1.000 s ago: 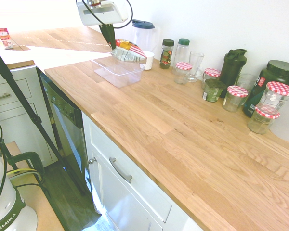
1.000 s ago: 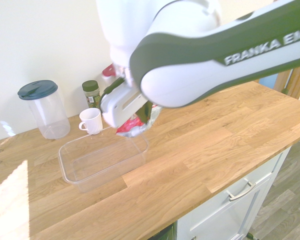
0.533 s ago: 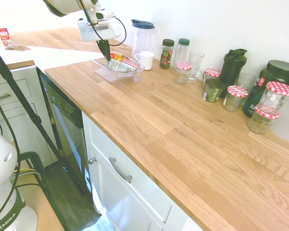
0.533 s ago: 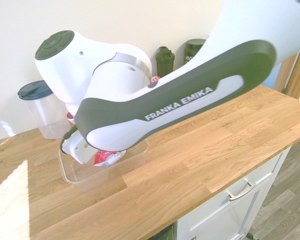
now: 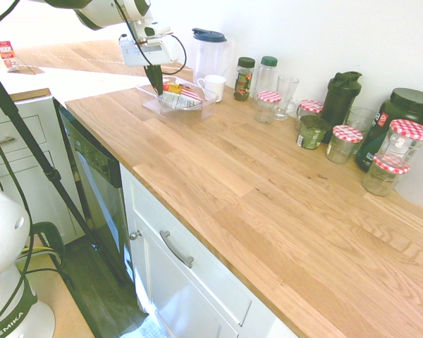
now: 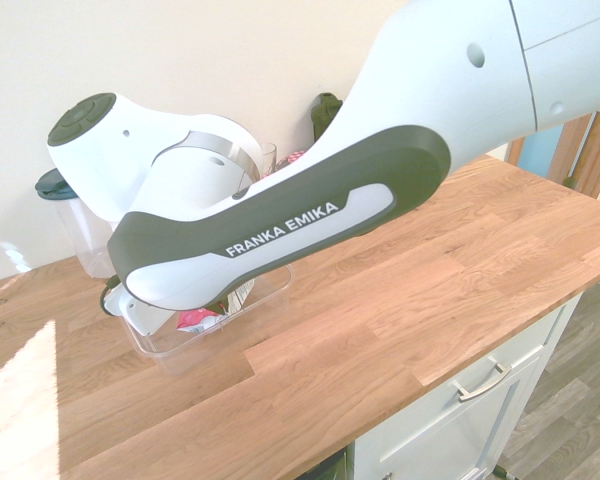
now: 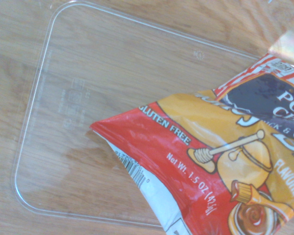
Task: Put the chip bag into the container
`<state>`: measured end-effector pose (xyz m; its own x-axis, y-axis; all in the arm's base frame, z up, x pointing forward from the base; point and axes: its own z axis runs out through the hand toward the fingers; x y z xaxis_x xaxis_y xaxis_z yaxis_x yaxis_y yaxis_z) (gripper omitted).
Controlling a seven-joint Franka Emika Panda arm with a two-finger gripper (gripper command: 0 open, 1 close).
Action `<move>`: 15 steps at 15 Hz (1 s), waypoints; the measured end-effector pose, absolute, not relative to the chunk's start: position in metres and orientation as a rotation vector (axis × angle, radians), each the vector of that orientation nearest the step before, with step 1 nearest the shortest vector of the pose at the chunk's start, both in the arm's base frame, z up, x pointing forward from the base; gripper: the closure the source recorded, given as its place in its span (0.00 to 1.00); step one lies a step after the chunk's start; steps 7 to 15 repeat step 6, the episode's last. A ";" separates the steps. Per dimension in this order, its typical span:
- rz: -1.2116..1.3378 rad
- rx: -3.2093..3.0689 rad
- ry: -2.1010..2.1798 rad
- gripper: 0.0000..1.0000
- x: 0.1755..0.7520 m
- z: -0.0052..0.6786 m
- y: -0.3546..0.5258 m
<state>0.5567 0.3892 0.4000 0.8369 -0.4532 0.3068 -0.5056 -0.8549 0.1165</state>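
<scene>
The chip bag (image 5: 182,96), red and yellow foil with striped edges, lies down inside the clear shallow container (image 5: 170,111) at the far left of the wooden counter. My gripper (image 5: 158,89) reaches into the container from above, its dark fingers shut on the bag's left end. In the second exterior view the arm covers the gripper; a bit of the red bag (image 6: 200,319) shows through the container's wall (image 6: 267,298). The wrist view shows the bag (image 7: 210,161) crumpled over the container's flat bottom (image 7: 88,98), partly covering it.
A clear pitcher with a blue lid (image 5: 210,51) and a white mug (image 5: 213,86) stand just behind the container. Spice bottles, glasses and red-checked-lid jars (image 5: 347,141) line the wall to the right. The counter's front edge (image 5: 162,204) drops to white cabinets.
My gripper has come down and moved left with the chip bag, from above the container's rim to low inside it. The arm has swung across the second exterior view.
</scene>
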 end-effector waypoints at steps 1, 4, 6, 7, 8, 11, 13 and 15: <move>0.404 2.828 -0.743 0.00 0.556 0.402 0.392; 0.434 2.851 -0.739 0.00 0.547 0.423 0.399; 0.466 2.866 -0.751 0.00 0.537 0.453 0.400; 0.466 2.866 -0.751 0.00 0.537 0.453 0.400; 0.466 2.866 -0.751 0.00 0.537 0.453 0.400; 0.466 2.866 -0.751 0.00 0.537 0.453 0.400; 0.466 2.866 -0.751 0.00 0.537 0.453 0.400; 0.466 2.866 -0.751 0.00 0.537 0.453 0.400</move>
